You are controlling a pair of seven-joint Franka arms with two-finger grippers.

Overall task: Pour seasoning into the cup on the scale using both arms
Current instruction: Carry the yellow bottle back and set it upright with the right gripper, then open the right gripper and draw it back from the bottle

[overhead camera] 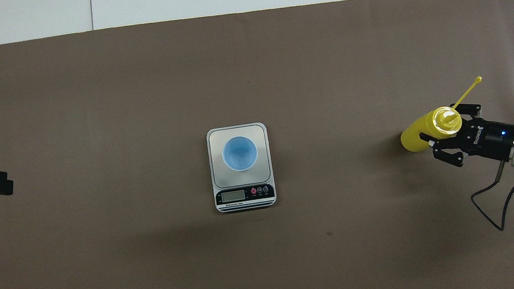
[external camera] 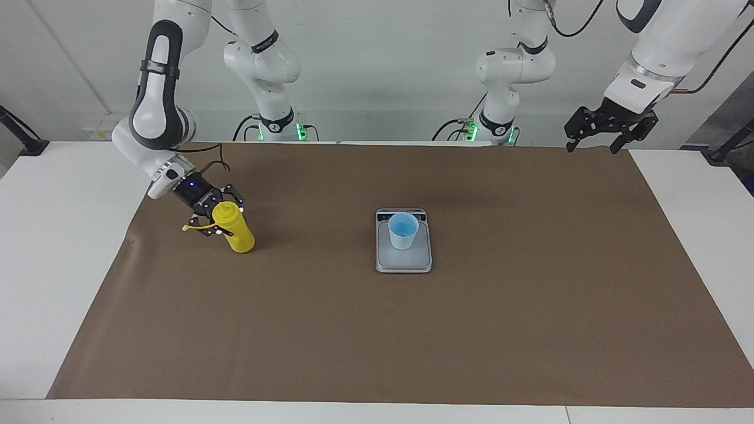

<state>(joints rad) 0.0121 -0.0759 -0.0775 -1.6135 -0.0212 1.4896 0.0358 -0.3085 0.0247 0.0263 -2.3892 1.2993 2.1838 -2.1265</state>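
Seasoning bottle (external camera: pixel 234 233) leans on brown mat toward right arm's end, right gripper (external camera: pixel 219 219) clasping its top. Cup (external camera: pixel 403 231) sits on scale (external camera: pixel 403 261) mid-table. Left gripper (external camera: pixel 609 131) waits, jaws apart. Next, prob.: release cleanly, w/o tipping.

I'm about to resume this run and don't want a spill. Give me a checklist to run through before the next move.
1. Cup upright on the scale: ok.
2. Scale flat on the brown mat: ok.
3. Yellow bottle upright: not ok, it leans at the right arm's end of the mat.
4. Right gripper around the bottle's neck: ok; firmness of grip: cannot tell.
5. Bottle's cap off the nozzle: ok, it hangs out on its tether.
6. Left gripper open, waiting at its own end: ok.
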